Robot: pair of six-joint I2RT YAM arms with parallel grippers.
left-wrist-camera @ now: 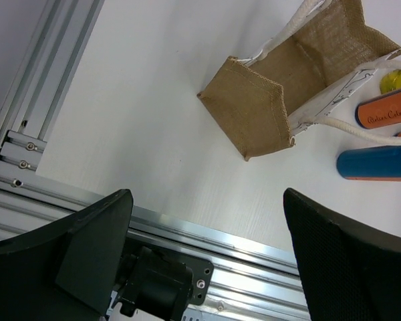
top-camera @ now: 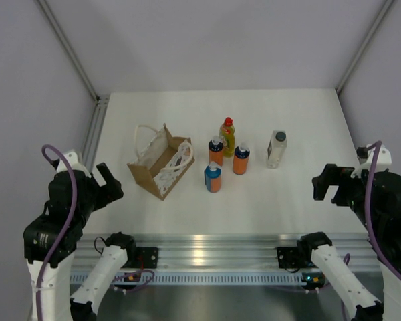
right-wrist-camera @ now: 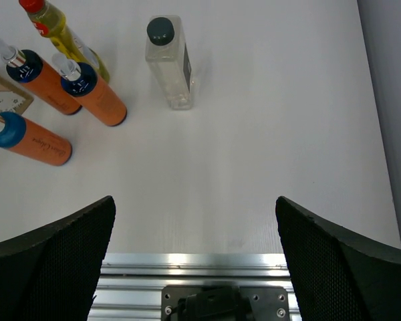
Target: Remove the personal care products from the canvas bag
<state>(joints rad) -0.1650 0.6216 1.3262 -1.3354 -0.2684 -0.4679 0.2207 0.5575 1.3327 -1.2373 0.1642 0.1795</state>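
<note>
The canvas bag (top-camera: 162, 164) sits left of centre on the white table, its mouth open, with white cord handles and netting. It also shows in the left wrist view (left-wrist-camera: 267, 100), and no bottle shows inside it. All five bottles stand on the table to its right: the yellow bottle with red cap (top-camera: 227, 136), three orange-and-blue bottles (top-camera: 216, 151) (top-camera: 240, 159) (top-camera: 213, 177), and the flat whitish bottle (top-camera: 277, 148). The right wrist view shows the whitish bottle (right-wrist-camera: 170, 63) and the yellow bottle (right-wrist-camera: 63, 33). My left gripper (top-camera: 105, 182) (left-wrist-camera: 207, 254) and my right gripper (top-camera: 326, 182) (right-wrist-camera: 194, 261) are open, empty and near the front edge.
An aluminium rail (top-camera: 214, 251) runs along the table's front edge with the arm bases bolted to it. Grey walls with metal frame posts (top-camera: 97, 107) enclose the table on the left, back and right.
</note>
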